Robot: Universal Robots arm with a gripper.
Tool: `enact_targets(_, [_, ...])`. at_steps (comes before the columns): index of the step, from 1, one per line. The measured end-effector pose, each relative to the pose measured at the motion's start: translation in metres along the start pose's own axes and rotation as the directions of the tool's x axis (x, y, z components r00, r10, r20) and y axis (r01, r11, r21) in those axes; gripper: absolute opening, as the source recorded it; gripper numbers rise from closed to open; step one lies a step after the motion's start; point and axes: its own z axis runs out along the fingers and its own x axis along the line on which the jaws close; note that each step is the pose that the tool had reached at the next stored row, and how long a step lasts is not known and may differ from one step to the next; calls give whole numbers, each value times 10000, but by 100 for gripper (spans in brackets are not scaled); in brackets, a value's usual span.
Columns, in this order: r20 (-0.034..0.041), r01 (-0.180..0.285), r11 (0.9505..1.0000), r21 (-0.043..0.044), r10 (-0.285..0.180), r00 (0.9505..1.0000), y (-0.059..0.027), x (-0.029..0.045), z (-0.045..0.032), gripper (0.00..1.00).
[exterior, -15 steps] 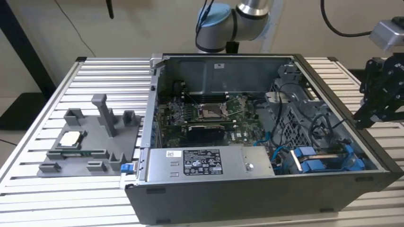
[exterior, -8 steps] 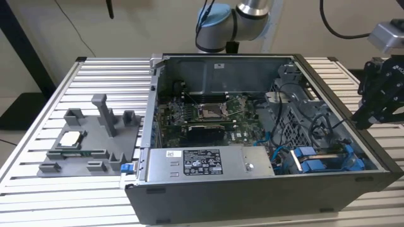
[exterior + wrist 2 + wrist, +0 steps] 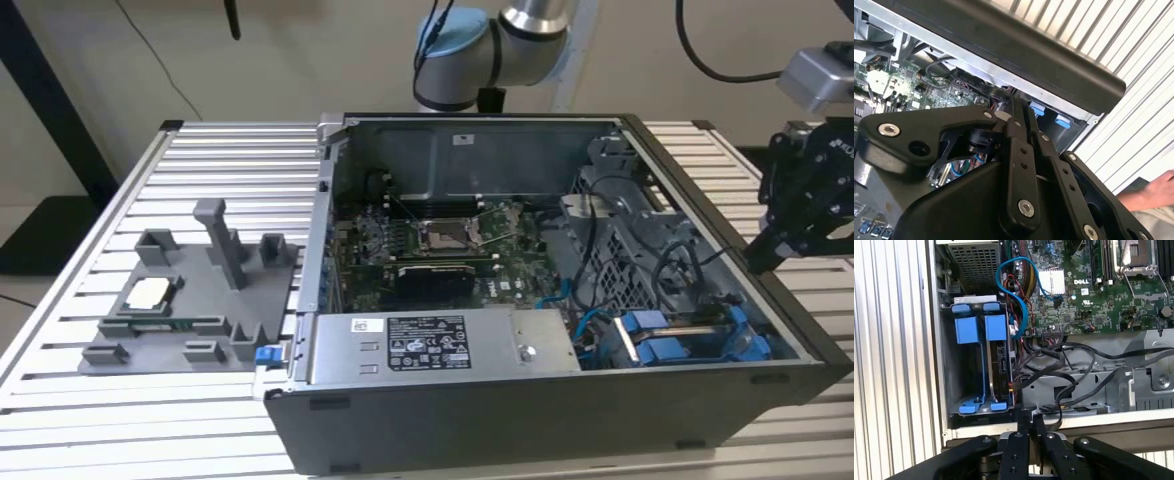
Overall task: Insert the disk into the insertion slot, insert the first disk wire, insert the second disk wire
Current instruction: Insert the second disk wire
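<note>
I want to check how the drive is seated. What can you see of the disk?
In the first wrist view, the disk stands on edge inside the insertion slot, a grey sheet-metal bay. Its dark narrow edge shows, clipped in a bright blue plastic carrier with tabs at both ends. Black cables run close to that edge. I cannot tell whether any is plugged in.

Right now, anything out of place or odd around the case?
A person's hand sits at the table's edge beyond the case corner, in the second wrist view. The disk stands in the insertion slot; the shut claw hovers by the case rim. No damage visible.
</note>
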Motion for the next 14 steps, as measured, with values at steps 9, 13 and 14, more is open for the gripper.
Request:
enact_targets(9, [101,7,10000,-5,-7,9999,115,4,-124,16])
enact_targets(13, [107,7,10000,1,-7,9999,279,17,-154,16])
enact_targets(14, [109,6,10000,1,-6,9999,321,21,-151,16])
